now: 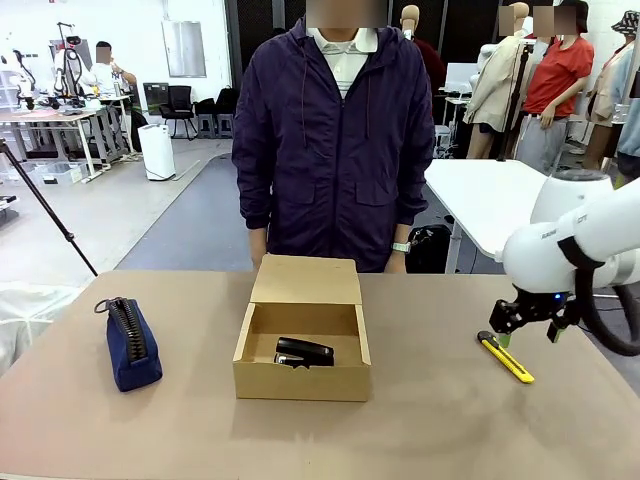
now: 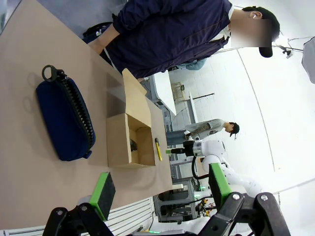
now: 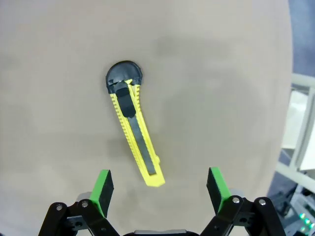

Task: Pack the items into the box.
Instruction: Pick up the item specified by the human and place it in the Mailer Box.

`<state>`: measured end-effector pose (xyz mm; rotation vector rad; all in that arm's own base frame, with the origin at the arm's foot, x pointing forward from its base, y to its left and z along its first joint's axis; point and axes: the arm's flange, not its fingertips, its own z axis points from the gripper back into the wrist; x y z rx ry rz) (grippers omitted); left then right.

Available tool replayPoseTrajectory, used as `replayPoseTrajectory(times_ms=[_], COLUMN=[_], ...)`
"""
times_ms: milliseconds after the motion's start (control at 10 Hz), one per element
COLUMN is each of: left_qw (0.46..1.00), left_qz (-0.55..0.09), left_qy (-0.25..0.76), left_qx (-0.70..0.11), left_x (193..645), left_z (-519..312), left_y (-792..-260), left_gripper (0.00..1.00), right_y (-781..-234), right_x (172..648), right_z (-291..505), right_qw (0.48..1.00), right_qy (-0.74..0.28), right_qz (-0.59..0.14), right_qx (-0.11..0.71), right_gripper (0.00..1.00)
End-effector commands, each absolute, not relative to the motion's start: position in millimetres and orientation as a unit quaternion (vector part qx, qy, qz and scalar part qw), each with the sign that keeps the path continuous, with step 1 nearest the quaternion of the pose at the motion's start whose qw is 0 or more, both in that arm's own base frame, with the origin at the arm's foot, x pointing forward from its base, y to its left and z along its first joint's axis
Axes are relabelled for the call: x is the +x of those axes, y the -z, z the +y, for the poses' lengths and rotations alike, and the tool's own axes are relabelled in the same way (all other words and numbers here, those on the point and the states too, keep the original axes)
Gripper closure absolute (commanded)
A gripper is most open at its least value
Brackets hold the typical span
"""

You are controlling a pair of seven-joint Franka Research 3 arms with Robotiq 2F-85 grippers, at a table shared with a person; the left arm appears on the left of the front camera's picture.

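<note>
Over the right side of the surface (image 1: pixel 430 420), right hand (image 1: pixel 527 332) hovers just above the yellow utility knife (image 1: pixel 505 357), fingers apart, gripping nothing (knife lies flat, its black end farthest from the wrist camera). Left hand (image 2: pixel 160 189): fingers likewise apart, empty, raised at the left. Black stapler (image 1: pixel 303 351) lies inside the open box (image 1: pixel 300 381) at mid-surface, flap lid tipped back. Navy zip pouch (image 1: pixel 130 340) sits left of the box, well apart.

Navy zip pouch (image 1: pixel 131 345) on table (image 1: pixel 430 425)
</note>
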<state>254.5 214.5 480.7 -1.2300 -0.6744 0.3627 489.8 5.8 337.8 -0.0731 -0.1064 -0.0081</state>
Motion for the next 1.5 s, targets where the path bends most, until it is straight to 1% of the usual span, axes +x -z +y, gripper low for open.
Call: replayPoseTrajectory(times_ms=[0, 100, 200, 300, 500, 600, 1000, 1100, 1200, 1300, 1400], left_qw=[0.741, 0.741, 0.741, 0.741, 0.741, 0.741, 0.741, 0.741, 0.741, 0.741, 0.741], left_qz=[-0.318, -0.318, -0.318, -0.318, -0.318, -0.318, -0.318, -0.318, -0.318, -0.318, -0.318], left_qy=[-0.16, -0.16, -0.16, -0.16, -0.16, -0.16, -0.16, -0.16, -0.16, -0.16, -0.16], left_qx=[-0.569, -0.569, -0.569, -0.569, -0.569, -0.569, -0.569, -0.569, -0.569, -0.569, -0.569], left_x=[255, 255, 255, 255, 255, 255, 255, 255, 255, 255, 255], left_z=[213, 213, 213, 213, 213, 213, 213, 213, 213, 213, 213], left_y=[-481, -481, -481, -481, -481, -481, -481, -481, -481, -481, -481], left_gripper=[0.0, 0.0, 0.0, 0.0, 0.0, 0.0, 0.0, 0.0, 0.0, 0.0, 0.0], right_y=[-329, -320, -306, -305, -293, -289, -292, -292, -292, -293, -294], right_x=[501, 504, 514, 515, 524, 526, 524, 524, 524, 525, 525], right_z=[23, 24, 22, 21, 22, 24, 25, 25, 26, 25, 25], right_qw=[0.995, 0.994, 0.995, 0.995, 0.997, 0.997, 0.996, 0.997, 0.997, 0.998, 0.998], right_qy=[0.071, 0.065, 0.037, 0.035, 0.018, 0.021, 0.009, 0.006, 0.002, 0.001, 0.001], right_qz=[-0.052, -0.064, -0.086, -0.088, -0.079, -0.073, -0.082, -0.078, -0.072, -0.07, -0.064], right_qx=[-0.055, -0.059, -0.023, -0.028, -0.007, -0.009, -0.012, -0.013, -0.004, -0.001, 0.005], right_gripper=[0.0, 0.0, 0.0, 0.0, 0.0, 0.0, 0.0, 0.3, 0.86, 1.0, 1.0])
